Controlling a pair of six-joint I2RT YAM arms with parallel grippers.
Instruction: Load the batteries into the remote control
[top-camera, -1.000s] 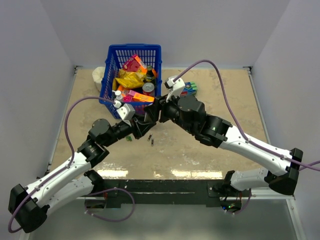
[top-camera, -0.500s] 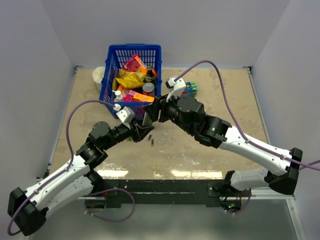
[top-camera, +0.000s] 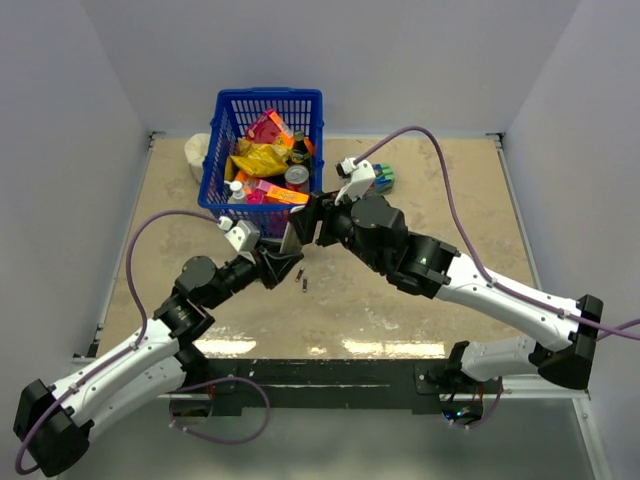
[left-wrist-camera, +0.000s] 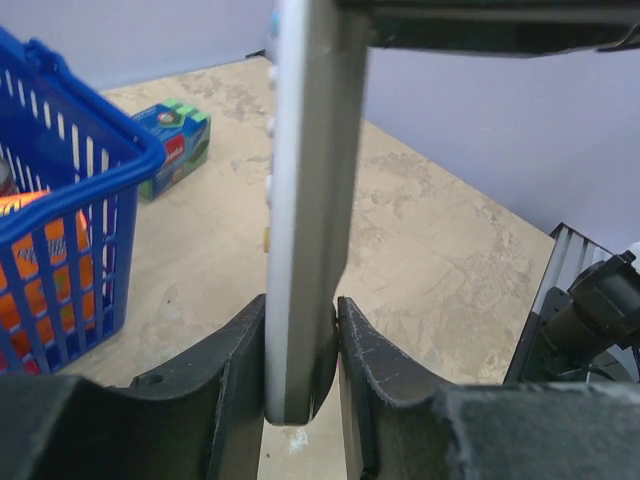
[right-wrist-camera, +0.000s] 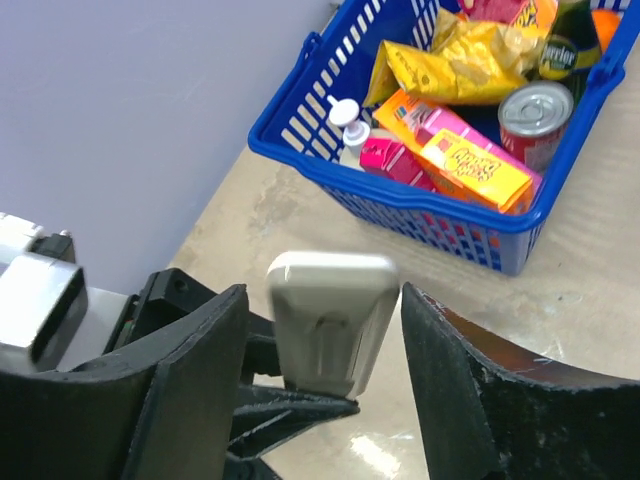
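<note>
Left gripper (left-wrist-camera: 300, 345): closed on the lower end of the remote control (left-wrist-camera: 305, 180), with both fingers (left-wrist-camera: 235, 375) pressed flat against its two broad faces. The left wrist view shows the remote standing near upright and edge-on, a row of small buttons projecting from its left face, and bench surface visible below its lower end. Right gripper (right-wrist-camera: 325, 300): its jaws straddle the opposite end of the remote, one at each narrow edge. One finger (right-wrist-camera: 455, 385) sits against the edge, while a thin dark gap shows on the other side, and this gripper is not clamped but set open around the remote; whether it is opening to release it cannot be determined. The right wrist view shows the remote's plain grey back facing the camera, with the small cover notch visible. In the top view the remote spans the gap between the two grippers, tilted, at mid-bench just in front of the blue basket (top-camera: 268, 95). The batteries (top-camera: 305, 285), two small dark cylinders, lie loose on the bench (top-camera: 420, 330), close together, just beside the left gripper and apart from the remote. The basket holds assorted packets, a can and bottles. A blue-green box (top-camera: 382, 178) lies on the bench behind the right wrist, to the right of the basket.
</note>
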